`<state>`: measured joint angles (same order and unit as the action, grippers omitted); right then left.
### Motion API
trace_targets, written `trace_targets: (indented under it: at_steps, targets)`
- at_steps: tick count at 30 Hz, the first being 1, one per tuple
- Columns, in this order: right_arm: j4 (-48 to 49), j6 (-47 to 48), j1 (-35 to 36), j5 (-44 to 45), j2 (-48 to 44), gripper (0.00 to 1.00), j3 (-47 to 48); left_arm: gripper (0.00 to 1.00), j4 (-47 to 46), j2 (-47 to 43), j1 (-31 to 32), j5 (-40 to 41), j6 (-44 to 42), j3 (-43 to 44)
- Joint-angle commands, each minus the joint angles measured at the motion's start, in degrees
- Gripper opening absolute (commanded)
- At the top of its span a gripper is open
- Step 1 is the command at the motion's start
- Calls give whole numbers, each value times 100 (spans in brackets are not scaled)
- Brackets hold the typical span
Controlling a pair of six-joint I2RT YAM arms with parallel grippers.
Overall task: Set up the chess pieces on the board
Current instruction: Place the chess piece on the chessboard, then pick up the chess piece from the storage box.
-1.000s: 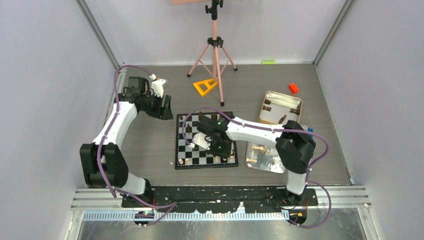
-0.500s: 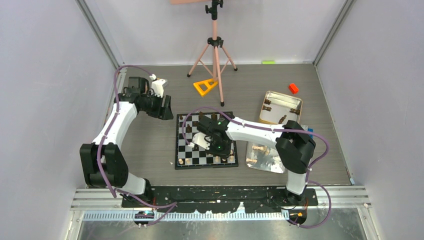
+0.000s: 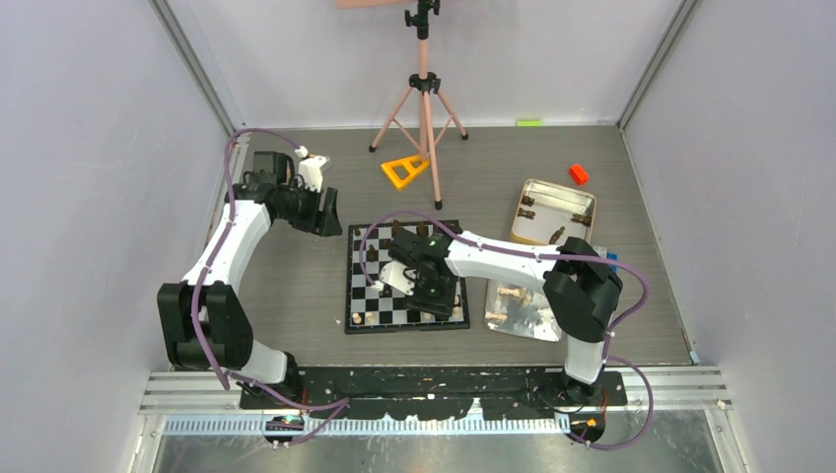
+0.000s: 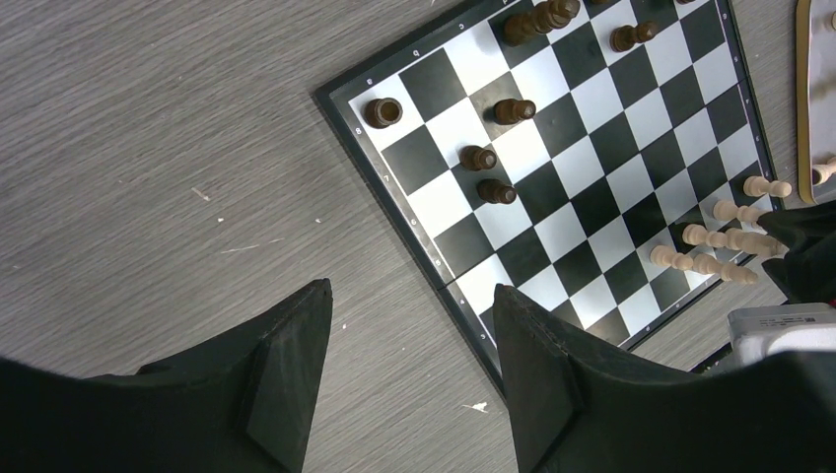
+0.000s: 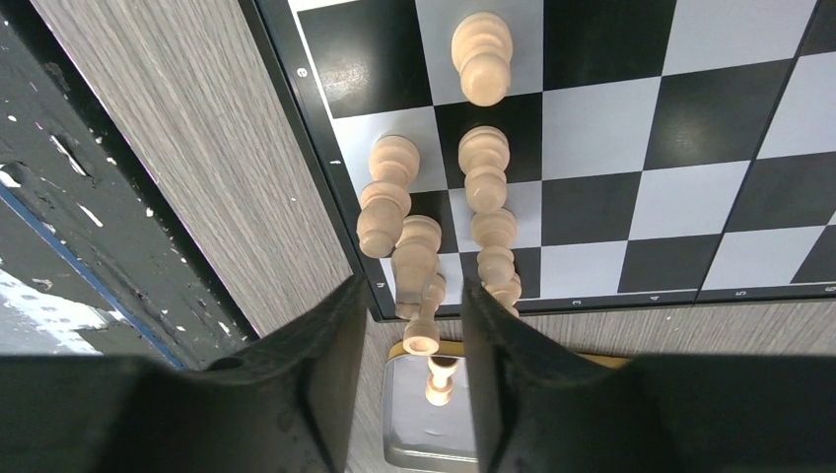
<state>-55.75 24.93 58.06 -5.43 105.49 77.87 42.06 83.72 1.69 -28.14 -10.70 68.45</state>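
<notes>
Right end effector (image 5: 414, 288) narrowly parted around light piece (image 5: 416, 258); more pieces (image 5: 483, 177) crowd just ahead. Left end effector (image 4: 409, 379) wide, empty, beside board (image 4: 592, 187).

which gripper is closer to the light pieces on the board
Right. The right gripper hangs directly over the light pieces at the board's near edge. The left gripper is off the board, over the table beyond its far left corner.
</notes>
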Motion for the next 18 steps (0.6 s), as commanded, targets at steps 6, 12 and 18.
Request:
trace_targets:
  at_steps: [6, 12, 18]
  targets:
    - [-309, -36, -77, 14, -793, 56, 288, 64, 34, -19, -39, -83, 4, 143]
    - [-541, -76, -950, -281, -1485, 57, 279, 64, 45, 3, -38, -151, -158, 121]
    - [-657, -25, -2648, -800, -1961, 57, -215, 64, 56, -36, -38, -467, -247, 116]
